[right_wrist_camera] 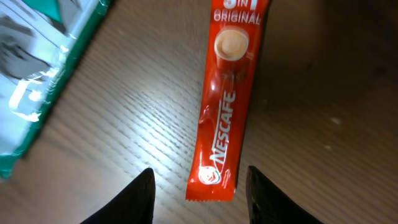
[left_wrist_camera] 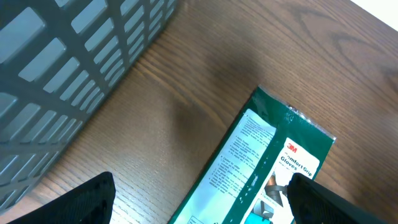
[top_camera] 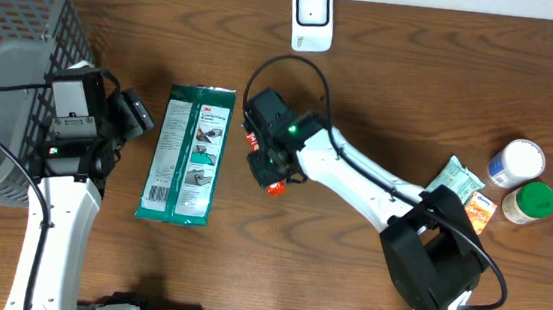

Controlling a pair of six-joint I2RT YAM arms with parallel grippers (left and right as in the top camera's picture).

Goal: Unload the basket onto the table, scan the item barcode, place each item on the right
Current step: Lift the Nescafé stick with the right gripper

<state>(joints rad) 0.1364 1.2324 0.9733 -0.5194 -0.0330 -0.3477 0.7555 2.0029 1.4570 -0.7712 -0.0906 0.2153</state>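
Observation:
A red Nescafe 3-in-1 stick sachet [right_wrist_camera: 224, 106] lies flat on the wooden table, both red ends [top_camera: 275, 187] showing from under the arm in the overhead view. My right gripper [right_wrist_camera: 200, 180] hangs over the sachet's lower end, open, with one finger on each side and a gap to both. A green 3M gloves pack [top_camera: 188, 152] lies to its left. My left gripper [left_wrist_camera: 202, 186] stands wide open to the left of that pack's [left_wrist_camera: 261, 162] upper half, holding nothing. The white scanner [top_camera: 312, 16] stands at the table's far edge.
A grey mesh basket [top_camera: 14, 52] fills the far left, close beside the left arm. At the right are a white-and-blue bottle [top_camera: 515, 161], a green-lidded jar [top_camera: 530, 202] and small packets [top_camera: 455, 179]. The gloves pack's corner [right_wrist_camera: 37, 74] lies left of the sachet.

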